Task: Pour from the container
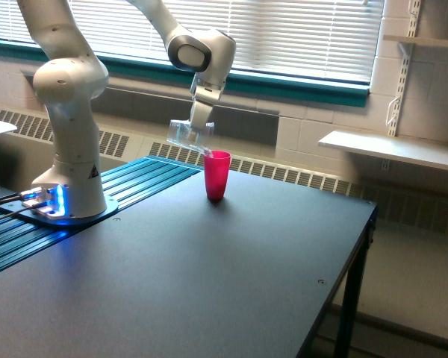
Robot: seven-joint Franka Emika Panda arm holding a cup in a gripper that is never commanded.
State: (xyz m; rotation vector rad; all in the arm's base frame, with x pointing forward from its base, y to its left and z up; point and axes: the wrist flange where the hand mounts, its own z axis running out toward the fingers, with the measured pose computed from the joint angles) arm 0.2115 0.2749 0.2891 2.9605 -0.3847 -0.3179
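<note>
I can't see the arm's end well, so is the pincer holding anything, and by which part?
Yes, the pincer holds the clear cup, tipped toward the pink cup. Which part it grips cannot be told.

text: none legible | arm base (81,179): dark triangular sign, unreadable
</note>
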